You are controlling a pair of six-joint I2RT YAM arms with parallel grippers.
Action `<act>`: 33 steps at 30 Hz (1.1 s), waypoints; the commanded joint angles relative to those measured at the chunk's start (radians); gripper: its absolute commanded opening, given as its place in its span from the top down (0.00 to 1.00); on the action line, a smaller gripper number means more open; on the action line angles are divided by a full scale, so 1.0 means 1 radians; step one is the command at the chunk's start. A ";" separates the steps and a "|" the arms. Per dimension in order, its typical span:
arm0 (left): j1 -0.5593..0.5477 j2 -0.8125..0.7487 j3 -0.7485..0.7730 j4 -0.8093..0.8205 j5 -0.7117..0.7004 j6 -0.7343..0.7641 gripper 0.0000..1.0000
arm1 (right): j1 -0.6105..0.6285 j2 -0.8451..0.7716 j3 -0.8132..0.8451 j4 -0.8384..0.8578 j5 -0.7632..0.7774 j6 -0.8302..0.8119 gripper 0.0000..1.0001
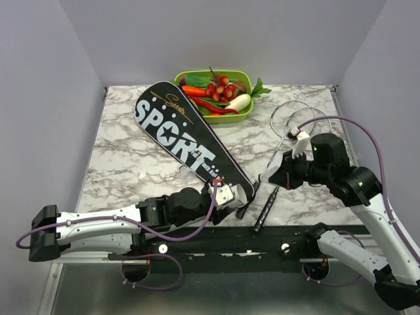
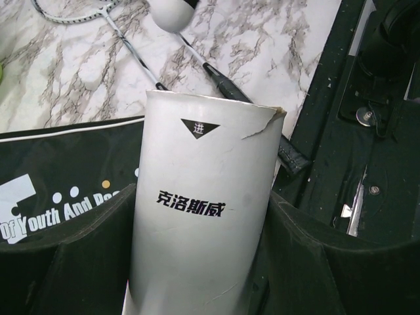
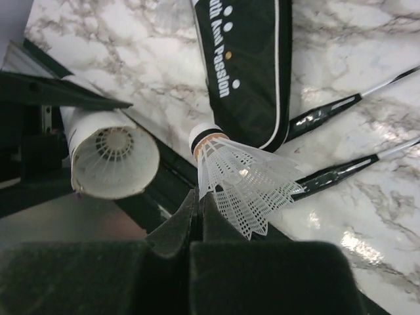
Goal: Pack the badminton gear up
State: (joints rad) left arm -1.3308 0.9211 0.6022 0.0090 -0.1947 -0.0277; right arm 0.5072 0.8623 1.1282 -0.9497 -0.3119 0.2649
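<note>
Shuttlecock (image 3: 243, 177) sits mid-frame in the right wrist view, pinched by its skirt in the right gripper (image 3: 197, 213), beside the open white tube (image 3: 113, 157) that the left gripper (image 2: 200, 203) hugs, probably to drop it in.

- Table (image 1: 131, 151): marble-patterned top, smooth and glossy, catching highlights
- Bag (image 1: 177, 131): black cloth with a faint sheen, flat white printed lettering, thin white piping
- Shuttlecock (image 3: 246, 180): white plastic mesh skirt, smooth white cap with an orange band
- Tube (image 2: 203, 216): white card, matt, scuffed, its rim torn
- Rackets (image 1: 292, 118): thin silvery metal-looking frames, with glossy black wrapped handles (image 3: 325, 113)
- Right gripper (image 3: 198, 203): fingers (image 3: 170, 230) faced in dark, matt, felt-like padding
- Tray (image 1: 243, 113): shiny green plastic
</note>
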 commanded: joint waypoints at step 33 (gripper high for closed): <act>-0.005 -0.064 -0.044 0.143 0.075 -0.178 1.00 | 0.390 0.173 -0.205 0.479 -0.176 0.284 0.99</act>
State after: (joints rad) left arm -1.3308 0.8948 0.5766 0.0608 -0.1448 -0.0284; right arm 0.8654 1.0073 0.9569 -0.5953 -0.4938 0.4999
